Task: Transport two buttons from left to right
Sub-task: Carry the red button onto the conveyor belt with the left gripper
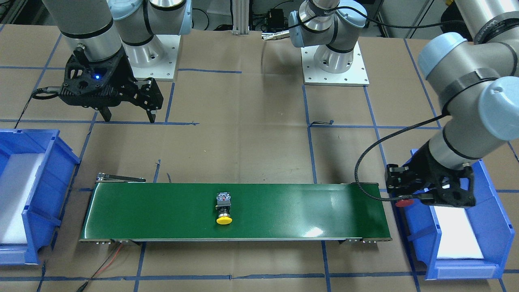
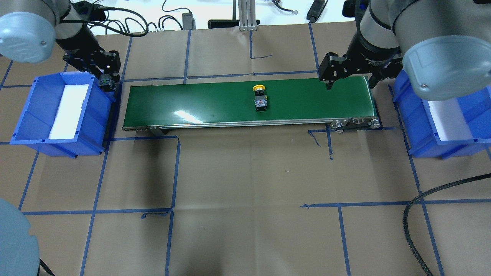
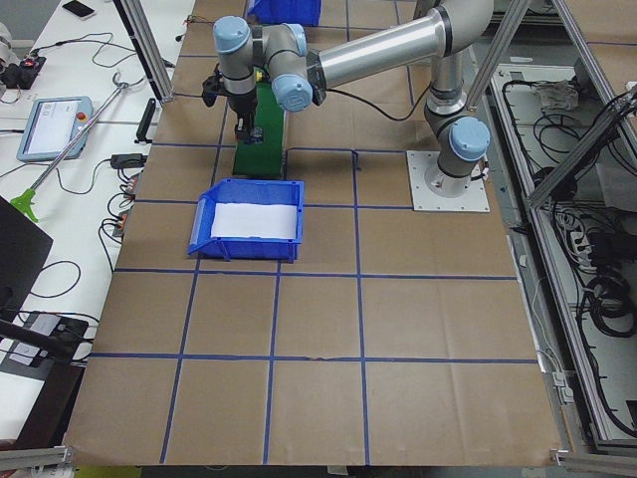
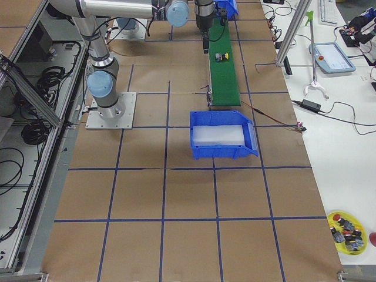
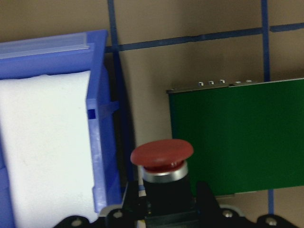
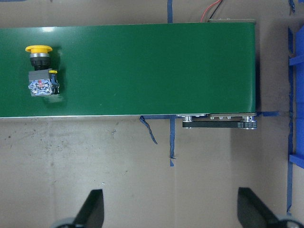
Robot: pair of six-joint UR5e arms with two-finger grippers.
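The left claw (image 2: 108,82) gripped the red button (image 5: 162,154) just short of the conveyor belt (image 2: 230,103), where a release would likely have missed it.

Yellow-capped button (image 2: 260,99) lies mid conveyor belt (image 2: 191,100), cap toward far edge. Left gripper (image 2: 107,84) clamps second button (image 2: 105,81) between left bin (image 2: 23,115) and belt end. Right gripper (image 2: 350,79) spread wide over belt's right end, beside right bin (image 2: 421,128).
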